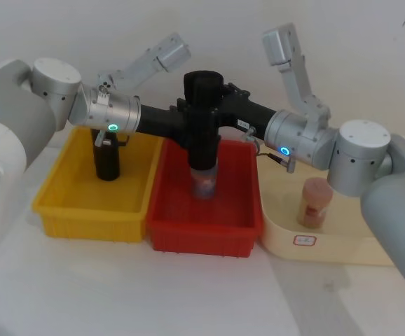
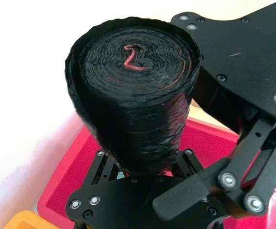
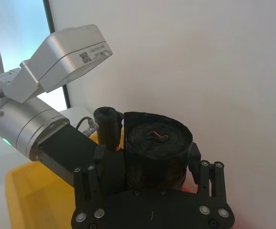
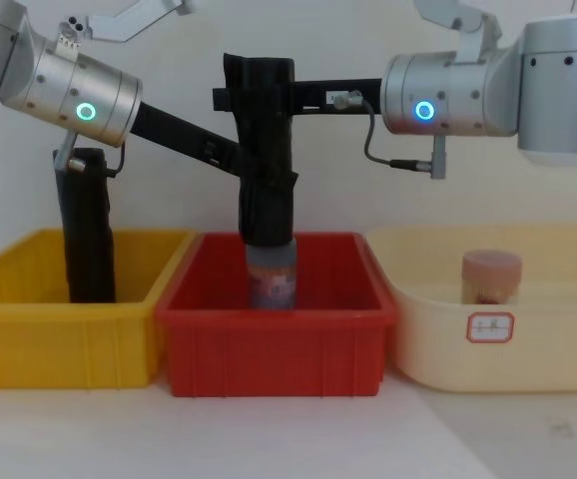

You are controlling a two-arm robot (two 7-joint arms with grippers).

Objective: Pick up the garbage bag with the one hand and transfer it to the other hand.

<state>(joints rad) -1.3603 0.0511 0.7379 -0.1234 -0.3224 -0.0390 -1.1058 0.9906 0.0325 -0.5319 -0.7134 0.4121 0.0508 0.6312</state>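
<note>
From above the yellow bin [image 4: 29, 339] the left claw [image 4: 262, 192] reaches across, clamped on the lower half of the garbage bag [image 4: 267, 140], which hangs upright over the jar [image 4: 272, 279] in the red bin [image 4: 279, 354]; the right claw [image 4: 259, 95] is open around its top end

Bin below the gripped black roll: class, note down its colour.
The bin is red, clearest in the chest view.
</note>
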